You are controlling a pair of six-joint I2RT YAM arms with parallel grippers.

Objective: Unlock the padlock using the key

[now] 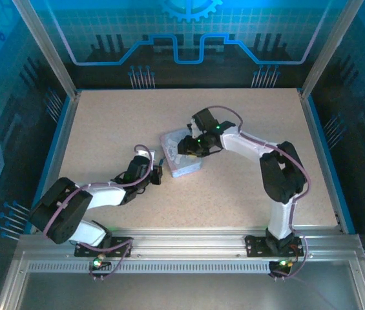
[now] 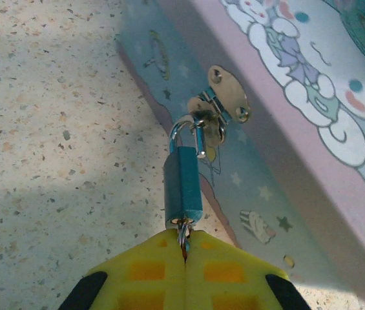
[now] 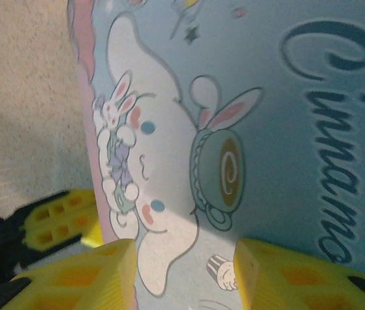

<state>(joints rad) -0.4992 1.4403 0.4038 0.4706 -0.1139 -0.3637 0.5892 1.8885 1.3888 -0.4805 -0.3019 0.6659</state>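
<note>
The left end effector (image 2: 183, 253) is pinching the key (image 2: 183, 234), its yellow fingers (image 2: 145, 271) pressed together on the key's head. The key's tip is sitting at the bottom end of the padlock (image 2: 183, 184). The padlock is hooked by its shackle (image 2: 183, 131) through the metal hasp (image 2: 224, 106) on the side wall of the tin (image 2: 311, 155), and its body is reaching out over the tabletop (image 2: 40, 142) toward those fingers.

The right end effector (image 3: 185, 261) is hovering over the tin's cartoon lid (image 3: 266, 129) with its fingers spread apart. I can't tell whether it is actually touching down.

The padlock's long axis is running straight from the hasp to the left fingers. The shackle is pointing away at the tin and the keyhole end is facing the key. The key is lying along that same line, though from here it's hard to say how deep it is seated.

For the turn, I'd reckon a pure wrist roll about the key's own line is best, with no sideways drag, because the lock looks free to swing on the hasp. A gentle push inward first should seat the key, and the tin wants bracing.
</note>
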